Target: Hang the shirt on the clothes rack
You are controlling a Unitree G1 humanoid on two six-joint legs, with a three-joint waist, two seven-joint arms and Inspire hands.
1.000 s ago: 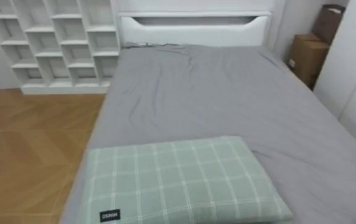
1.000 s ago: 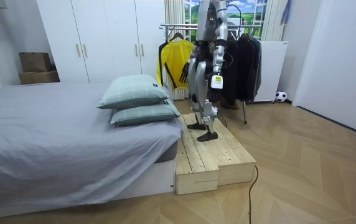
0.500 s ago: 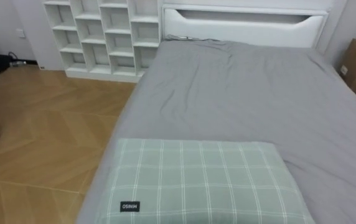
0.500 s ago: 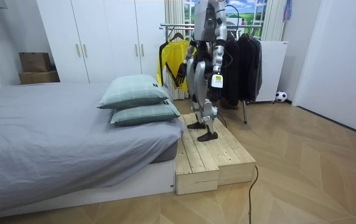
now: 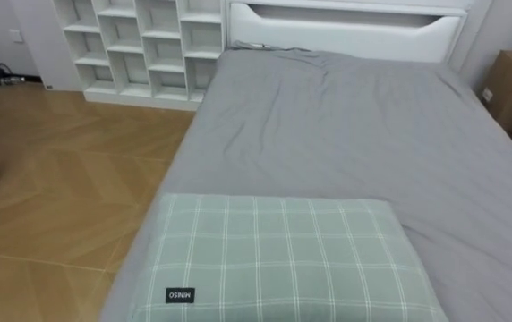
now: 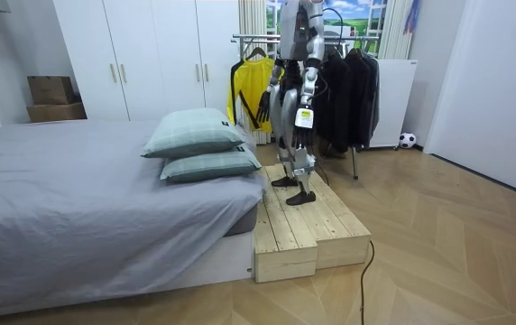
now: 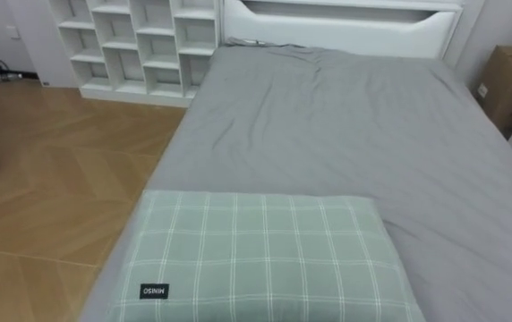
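Currently the robot stands upright on a low wooden platform (image 6: 308,226) butted against the pillow end of the bed (image 5: 345,134). It faces along the mattress toward the white headboard (image 5: 345,20). That raised footing probably gives it an easier reach over the bed.

Its left hand (image 6: 301,120) hangs at its hip. Its right hand (image 6: 263,106) is a little nearer the bed, in front of a yellow garment (image 6: 244,90). The right is open, with the fingers spread; the left is too small to tell whether the fingers are spread or pressed together. Neither is pinching anything. As far as I can judge, neither carries cloth.

The clothes are beyond the bed's pillow end, behind the robot. The yellow garment and a row of dark clothes (image 6: 353,90) hang from a rack (image 6: 258,38). On the grey sheet a green checked pillow (image 5: 283,259) is stacked on a second pillow (image 6: 211,165) at the robot's end. With the head turned down the bed, I judge the robot is looking there for something to hang.

To the bed's left, near the headboard, stands a white shelf unit (image 5: 140,40); I can make out nothing in its cubbies. To the bed's right is a cardboard box (image 5: 511,85), its contents hidden. The wardrobe (image 6: 150,54) beyond the bed has its doors shut.
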